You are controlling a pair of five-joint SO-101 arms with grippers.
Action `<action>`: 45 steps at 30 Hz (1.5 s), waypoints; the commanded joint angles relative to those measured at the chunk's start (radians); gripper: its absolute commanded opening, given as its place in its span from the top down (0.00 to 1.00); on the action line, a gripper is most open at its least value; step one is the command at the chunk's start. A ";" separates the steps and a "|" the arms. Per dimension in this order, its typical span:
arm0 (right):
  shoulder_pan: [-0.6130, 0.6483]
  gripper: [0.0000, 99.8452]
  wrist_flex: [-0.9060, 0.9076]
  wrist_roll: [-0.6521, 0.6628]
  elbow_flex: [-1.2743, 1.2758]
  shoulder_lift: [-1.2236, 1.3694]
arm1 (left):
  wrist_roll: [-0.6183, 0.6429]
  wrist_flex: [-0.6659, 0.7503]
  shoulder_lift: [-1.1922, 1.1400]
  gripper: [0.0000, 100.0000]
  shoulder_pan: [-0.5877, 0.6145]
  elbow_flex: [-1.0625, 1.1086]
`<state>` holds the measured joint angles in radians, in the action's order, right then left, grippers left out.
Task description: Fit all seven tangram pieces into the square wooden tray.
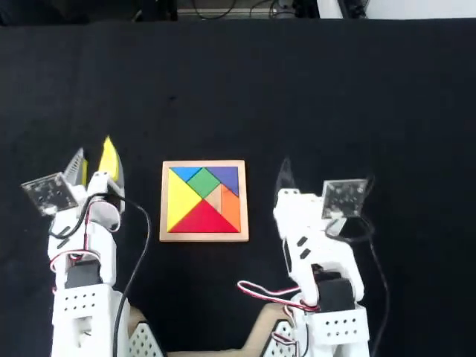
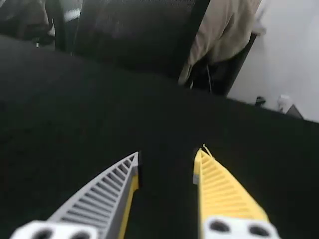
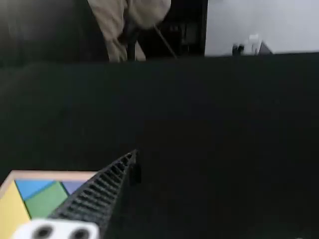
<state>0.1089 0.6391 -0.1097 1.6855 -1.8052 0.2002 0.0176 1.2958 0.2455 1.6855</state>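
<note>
While the square wooden tray point(image 1: 204, 238) lies flat in the middle of the black worktop point(image 1: 335, 97), coloured pieces fill it edge to edge: a yellow triangle point(image 1: 181, 202) on its left, a red triangle point(image 1: 203, 220) along its near edge and a green square point(image 1: 203, 182) near its far edge. The left claw point(image 1: 93, 147) hovers well to the tray's left, fingers apart and gripping nothing. The right claw point(image 1: 285, 177) sits just beside the tray's right edge; its fingers are wide apart.
</note>
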 commanded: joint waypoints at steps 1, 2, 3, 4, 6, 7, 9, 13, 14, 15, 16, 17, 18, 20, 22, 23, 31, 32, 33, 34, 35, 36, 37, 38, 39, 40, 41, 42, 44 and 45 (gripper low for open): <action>-0.020 0.39 0.147 -0.012 -0.001 -0.076 | 0.009 -0.199 0.009 0.81 0.010 0.021; -0.020 0.39 0.173 -0.012 -0.001 -0.076 | 0.002 -0.233 0.009 0.81 0.010 0.021; -0.020 0.39 0.199 -0.012 -0.001 -0.076 | -0.029 -0.264 0.009 0.80 0.010 0.021; -0.020 0.39 0.224 -0.012 -0.001 -0.076 | -0.078 -0.301 0.009 0.78 0.010 0.021; -0.020 0.39 0.272 -0.008 -0.001 -0.076 | -0.199 -0.396 0.009 0.71 0.010 0.021; -0.020 0.39 0.295 -0.008 -0.001 -0.076 | -0.247 -0.450 0.009 0.67 0.010 0.021; -0.020 0.39 0.338 -0.008 -0.001 -0.076 | -0.307 -0.557 0.009 0.58 0.012 0.021; -0.020 0.39 0.376 -0.008 -0.001 -0.076 | -0.313 -0.626 0.037 0.41 0.010 0.019; -0.020 0.39 0.376 -0.006 -0.001 -0.076 | -0.313 -0.635 0.054 0.38 0.008 0.021; -0.020 0.39 0.374 -0.006 -0.001 -0.076 | -0.313 -0.658 0.074 0.35 0.001 0.021; -0.020 0.39 0.374 -0.006 -0.001 -0.076 | -0.313 -0.695 0.095 0.32 -0.022 0.021; -0.020 0.39 0.374 -0.006 -0.001 -0.076 | -0.313 -0.746 0.120 0.30 -0.050 0.019; -0.020 0.39 0.374 -0.006 -0.001 -0.076 | -0.313 -0.810 0.146 0.29 -0.079 0.016; -0.020 0.39 0.376 -0.006 -0.001 -0.076 | -0.313 -0.936 0.209 0.29 -0.108 0.004; -0.020 0.39 0.377 -0.009 -0.001 -0.073 | -0.313 -1.066 0.282 0.29 -0.125 0.001; -0.020 0.39 0.377 -0.011 -0.001 -0.070 | -0.313 -1.128 0.322 0.29 -0.125 0.001; -0.020 0.39 0.390 -0.008 -0.001 -0.068 | -0.311 -1.287 0.520 0.29 -0.081 0.013; -0.018 0.39 0.411 -0.008 -0.001 -0.070 | -0.311 -1.283 0.509 0.29 -0.065 0.013; -0.017 0.39 0.436 -0.008 -0.001 -0.071 | -0.311 -1.278 0.503 0.29 -0.044 0.013; -0.015 0.39 0.462 -0.006 -0.001 -0.071 | -0.311 -1.275 0.499 0.29 -0.021 0.013; -0.015 0.39 0.486 -0.006 -0.001 -0.073 | -0.311 -1.274 0.496 0.29 -0.002 0.013; -0.015 0.39 0.506 -0.006 -0.001 -0.073 | -0.311 -1.274 0.496 0.29 0.008 0.013; -0.015 0.39 0.519 -0.006 -0.001 -0.073 | -0.311 -1.274 0.496 0.29 0.013 0.013; -0.015 0.39 0.525 -0.006 -0.001 -0.073 | -0.311 -1.274 0.496 0.29 0.012 0.013; -0.015 0.39 0.526 -0.006 -0.001 -0.074 | -0.311 -1.274 0.496 0.29 0.012 0.013; -0.015 0.39 0.526 -0.006 -0.001 -0.074 | -0.311 -1.272 0.494 0.29 0.012 0.013; -0.015 0.39 0.528 -0.006 -0.001 -0.074 | -0.311 -1.272 0.494 0.29 0.012 0.013; -0.015 0.39 0.531 -0.006 -0.001 -0.074 | -0.311 -1.272 0.494 0.30 0.012 0.013; -0.015 0.39 0.532 -0.006 -0.001 -0.068 | -0.296 -1.272 0.493 0.36 0.012 0.015; -0.015 0.39 0.546 -0.006 -0.001 -0.067 | -0.284 -1.272 0.493 0.42 0.012 0.015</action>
<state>0.1089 1.1653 -0.1128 1.6855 -1.8052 -0.1036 -1.2451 1.7914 0.2440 1.6886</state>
